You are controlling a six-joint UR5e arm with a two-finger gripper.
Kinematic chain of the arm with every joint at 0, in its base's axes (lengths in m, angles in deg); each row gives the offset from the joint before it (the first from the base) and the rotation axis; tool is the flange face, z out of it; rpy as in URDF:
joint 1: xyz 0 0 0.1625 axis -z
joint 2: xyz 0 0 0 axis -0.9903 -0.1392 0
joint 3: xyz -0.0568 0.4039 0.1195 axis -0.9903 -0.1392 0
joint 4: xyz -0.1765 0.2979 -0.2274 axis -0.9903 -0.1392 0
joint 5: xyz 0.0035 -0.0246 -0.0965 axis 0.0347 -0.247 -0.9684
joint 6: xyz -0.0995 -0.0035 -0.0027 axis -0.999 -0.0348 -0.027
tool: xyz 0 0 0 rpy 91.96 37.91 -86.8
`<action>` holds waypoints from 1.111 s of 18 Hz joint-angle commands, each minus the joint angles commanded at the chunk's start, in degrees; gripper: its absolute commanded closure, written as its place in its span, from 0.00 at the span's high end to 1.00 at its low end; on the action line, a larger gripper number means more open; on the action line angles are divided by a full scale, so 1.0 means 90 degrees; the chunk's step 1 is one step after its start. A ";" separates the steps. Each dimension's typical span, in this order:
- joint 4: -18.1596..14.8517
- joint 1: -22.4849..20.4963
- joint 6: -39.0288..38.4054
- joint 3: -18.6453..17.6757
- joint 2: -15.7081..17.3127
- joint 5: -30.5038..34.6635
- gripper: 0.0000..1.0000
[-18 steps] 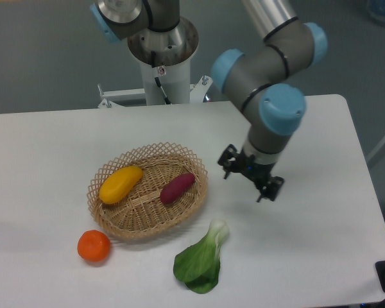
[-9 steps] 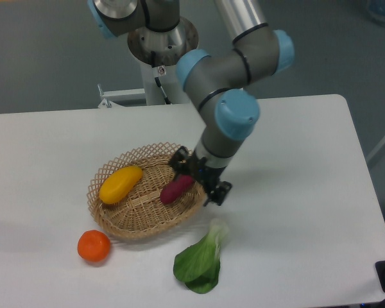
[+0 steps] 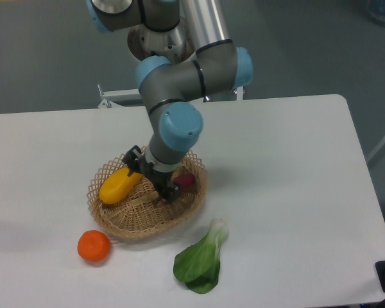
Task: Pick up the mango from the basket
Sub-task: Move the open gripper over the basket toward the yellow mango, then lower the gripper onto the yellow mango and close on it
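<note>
Fruit first: a round orange fruit point(image 3: 94, 246) sits on the white bench point(image 3: 295, 192). The smooth yellow oval mango point(image 3: 119, 184) lies ungrasped in the tan wicker basket point(image 3: 115, 221); the hand point(image 3: 151, 183), fingers spread, hovers just right of it, beside a purple sweet potato point(image 3: 185, 181).

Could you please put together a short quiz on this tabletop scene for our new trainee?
1. True or false: the mango lies in the basket.
2. Which item sits on the table outside the basket, left of the leafy green? A) sweet potato B) orange C) mango
3. Fill in: the gripper is above the ____.

Key:
1. True; it lies in the basket's left half, not lifted.
2. B, the orange; the sweet potato is in the basket, partly hidden by the arm.
3. Basket, between the mango and the sweet potato.
</note>
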 joint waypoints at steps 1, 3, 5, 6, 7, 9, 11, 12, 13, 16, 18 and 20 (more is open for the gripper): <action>0.0000 0.0039 -0.0088 0.0010 0.0000 0.0000 1.00; 0.0048 0.0098 -0.0399 0.0010 0.0000 0.0000 1.00; 0.0253 0.0156 -0.0644 -0.0010 -0.0019 0.0000 1.00; 0.0360 0.0195 -0.0751 -0.0049 -0.0039 0.0000 1.00; 0.0487 0.0205 -0.0878 -0.0097 -0.0049 -0.0010 1.00; 0.0886 0.0312 -0.1258 -0.0195 -0.0088 0.0000 1.00; 0.1200 0.0371 -0.1406 -0.0302 -0.0175 0.0000 1.00; 0.1220 0.0372 -0.1417 -0.0313 -0.0176 0.0010 1.00; 0.1221 0.0391 -0.1426 -0.0313 -0.0176 0.0010 1.00; 0.1221 0.0420 -0.1446 -0.0322 -0.0185 0.0019 1.00; 0.1230 0.0527 -0.1436 -0.0371 -0.0186 0.0029 1.00; 0.1250 0.0557 -0.1485 -0.0391 -0.0263 0.0039 1.00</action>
